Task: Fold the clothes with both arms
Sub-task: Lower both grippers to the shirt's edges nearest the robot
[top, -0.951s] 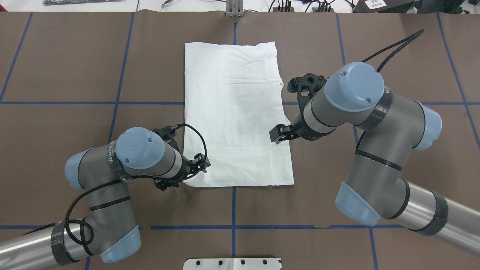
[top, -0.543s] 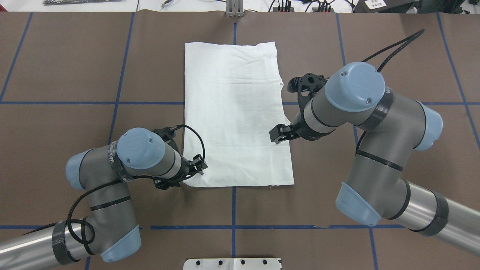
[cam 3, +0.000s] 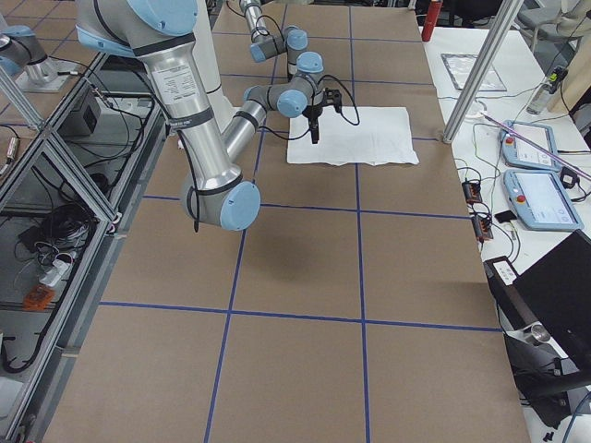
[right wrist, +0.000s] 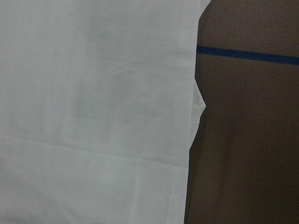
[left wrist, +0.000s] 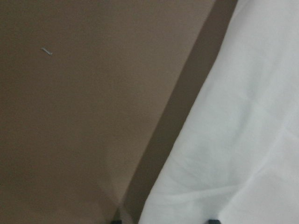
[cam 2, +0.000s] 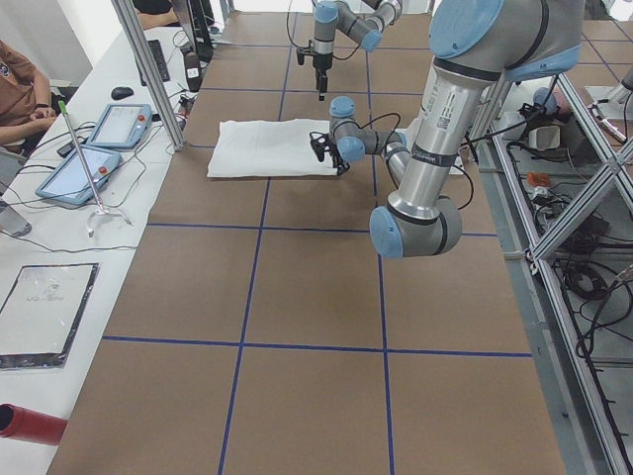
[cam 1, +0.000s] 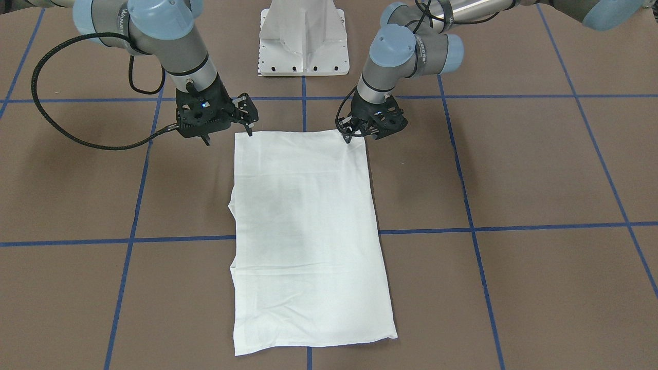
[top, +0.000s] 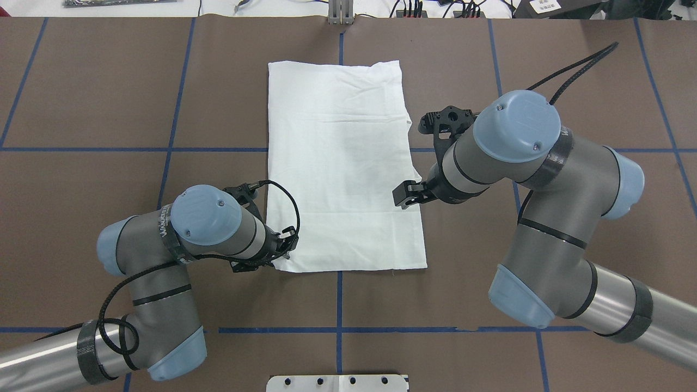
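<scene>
The white T-shirt [top: 343,163] is lying flat near the middle of the brown table [top: 109,81]. It is folded into a long rectangle, with its length running from 12 to 6 o'clock in the overhead view. No print, collar or label is showing on the upturned side. Thin blue tape lines [top: 174,130] are crossing the table in a grid, and the cloth is covering one of their crossings.

The left hand [top: 287,246] is sitting low at the shirt's 7 o'clock corner, the one nearest the robot. Its jaws are standing apart: in the left wrist view the two dark fingertips [left wrist: 213,220] are showing at the bottom edge, one over bare table and one over white fabric, with the cloth's edge running between them.

The right hand [cam 1: 229,136] is hanging above the shirt's long edge at about 4 o'clock, pointing down, with its jaws spread wide and gripping nothing. Its wrist camera is looking straight down on that edge.

The white pedestal base [cam 1: 303,41] is standing at 6 o'clock from the shirt.
</scene>
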Tool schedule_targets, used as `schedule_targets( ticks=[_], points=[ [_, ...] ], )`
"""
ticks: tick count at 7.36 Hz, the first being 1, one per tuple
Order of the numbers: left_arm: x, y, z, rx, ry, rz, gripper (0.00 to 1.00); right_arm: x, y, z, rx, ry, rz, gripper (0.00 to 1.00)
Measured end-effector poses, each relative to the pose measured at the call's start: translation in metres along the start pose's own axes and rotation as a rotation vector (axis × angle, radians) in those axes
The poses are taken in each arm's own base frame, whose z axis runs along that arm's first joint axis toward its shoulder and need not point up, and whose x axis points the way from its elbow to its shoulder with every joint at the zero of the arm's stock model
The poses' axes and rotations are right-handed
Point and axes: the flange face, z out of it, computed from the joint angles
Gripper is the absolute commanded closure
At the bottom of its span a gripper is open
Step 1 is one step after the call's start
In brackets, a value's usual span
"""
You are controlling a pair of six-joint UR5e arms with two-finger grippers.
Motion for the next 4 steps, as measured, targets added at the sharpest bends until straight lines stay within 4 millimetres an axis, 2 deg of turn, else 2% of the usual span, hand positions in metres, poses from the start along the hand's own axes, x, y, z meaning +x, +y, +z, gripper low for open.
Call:
schedule_targets(
  ticks=[4],
  points=[
    [0.005, -0.001, -0.023, 0.002, 0.038, 0.003, 1.00, -0.006, 0.008, 0.003, -0.012, -0.006, 0.049, 0.00]
  ],
)
